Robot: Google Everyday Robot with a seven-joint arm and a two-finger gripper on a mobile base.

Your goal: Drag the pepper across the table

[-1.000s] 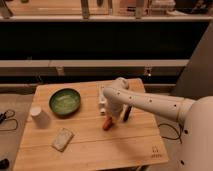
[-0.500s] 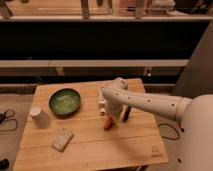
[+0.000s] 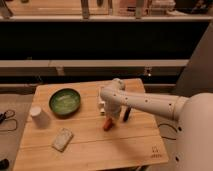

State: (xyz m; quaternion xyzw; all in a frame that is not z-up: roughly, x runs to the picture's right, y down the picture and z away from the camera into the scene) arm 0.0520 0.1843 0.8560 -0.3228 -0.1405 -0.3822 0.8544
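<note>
The pepper is a small red-orange finger-like thing lying on the light wooden table near its middle. My gripper hangs at the end of the white arm, right above the pepper's upper end and touching or nearly touching it. The arm reaches in from the right and covers part of the tabletop behind the gripper. A small dark logo mark sits near the table's front right corner.
A green bowl stands to the left of the gripper. A white cup stands near the left edge. A pale rectangular sponge lies at the front left. A small dark object lies just right of the pepper.
The arm has shifted slightly; the pepper and gripper stay at nearly the same spot near the table's middle. Nothing else moved.
</note>
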